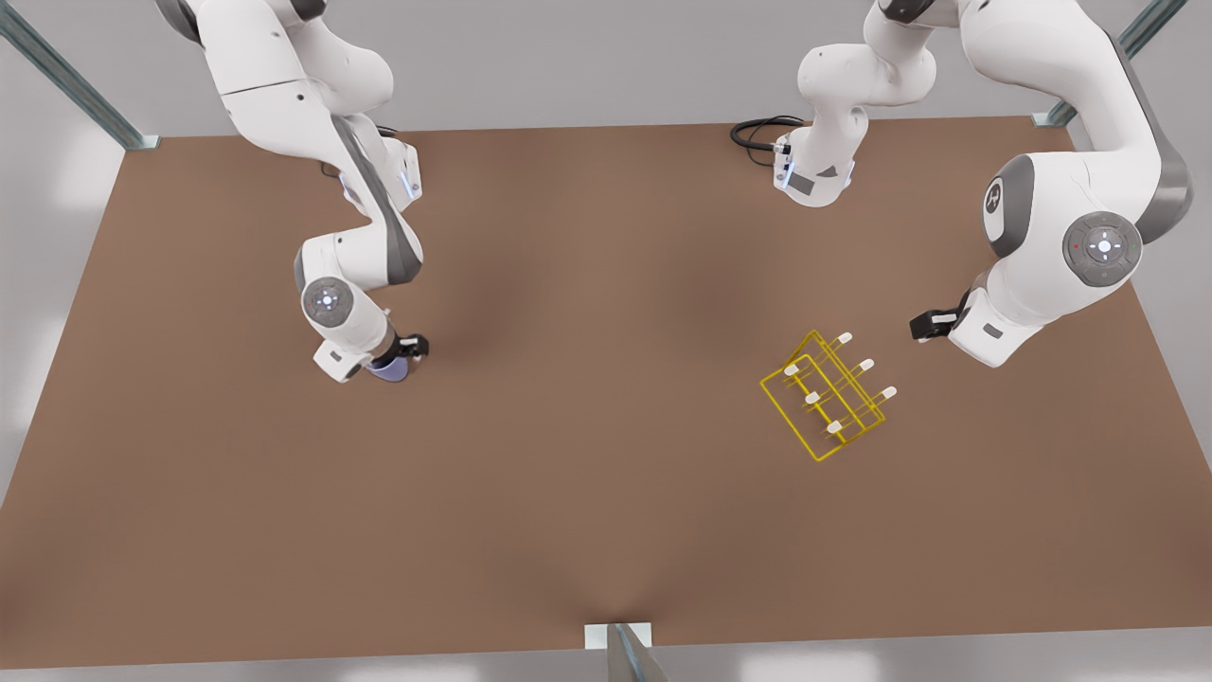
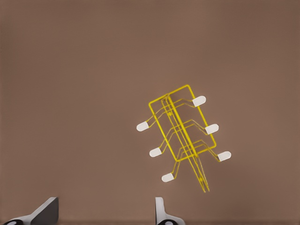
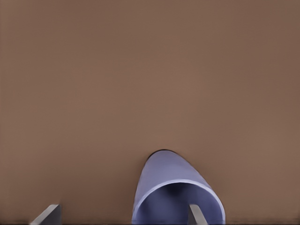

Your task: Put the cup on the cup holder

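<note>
Yellow cup holder (image 1: pixel 826 395) waits beneath the open, empty left gripper (image 1: pixel 920 326) while, well apart, the right gripper (image 1: pixel 409 349) straddles the cup (image 1: pixel 388 367), jaws unclosed, grasp next.

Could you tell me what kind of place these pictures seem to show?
Probably a simulated robot test bench: a bare brown table ringed by metal frame posts, two white arms, and just a cup and a yellow wire rack as props.
</note>
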